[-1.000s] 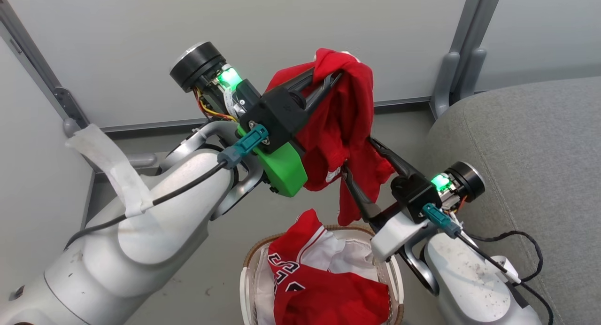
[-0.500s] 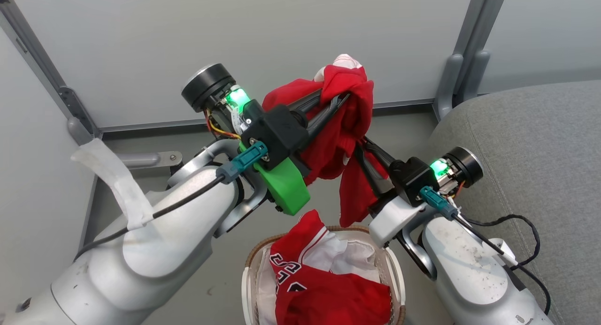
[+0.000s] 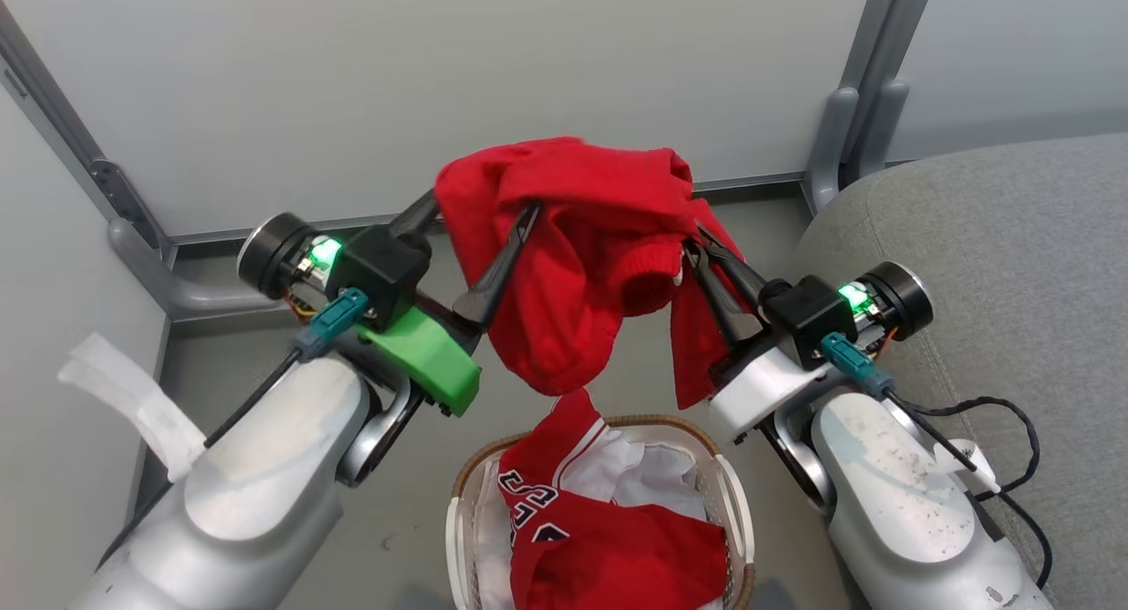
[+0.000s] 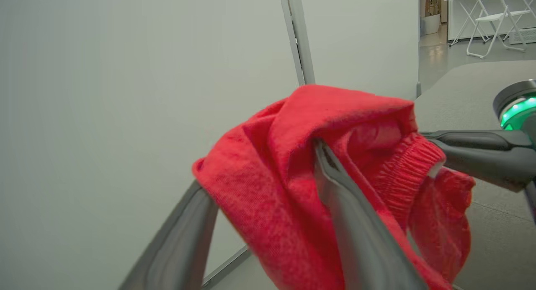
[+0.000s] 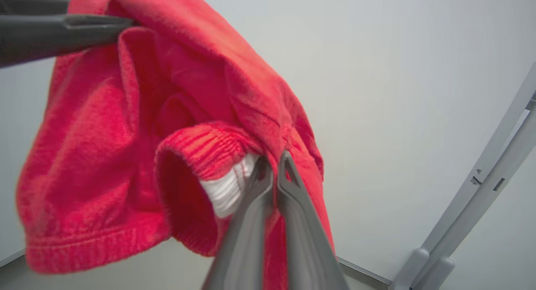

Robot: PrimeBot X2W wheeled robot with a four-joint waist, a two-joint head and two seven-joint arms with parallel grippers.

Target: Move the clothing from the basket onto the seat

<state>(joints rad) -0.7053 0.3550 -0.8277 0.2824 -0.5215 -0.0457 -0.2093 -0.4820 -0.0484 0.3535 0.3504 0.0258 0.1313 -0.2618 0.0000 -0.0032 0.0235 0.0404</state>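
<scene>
Between the 2 grippers, up in the air, hangs the plain red garment [image 3: 573, 257]. The left gripper [image 3: 486, 206] has its jaws spread wide apart, and the cloth hides only the far one's tip; the near one lies in front of the cloth, its tip in view. The right gripper [image 3: 696, 249] has its jaws pressed together on a fold of the same garment, just beside the red cuff [image 5: 222, 193], with a loose red tail hanging down under them. Straight below both sets of jaws the basket [image 3: 670, 423] stands on the floor [image 3: 397, 469]. The red-and-white jersey [image 3: 608, 548] lies in it, 1 corner poking up over the rim toward the garment above; whether the 2 touch I cannot tell. A white sheet [image 3: 652, 478] shows beside the jersey in the basket. Off to the right of the right jaws sits the grey seat [image 3: 996, 240], its rounded edge nearest them.
</scene>
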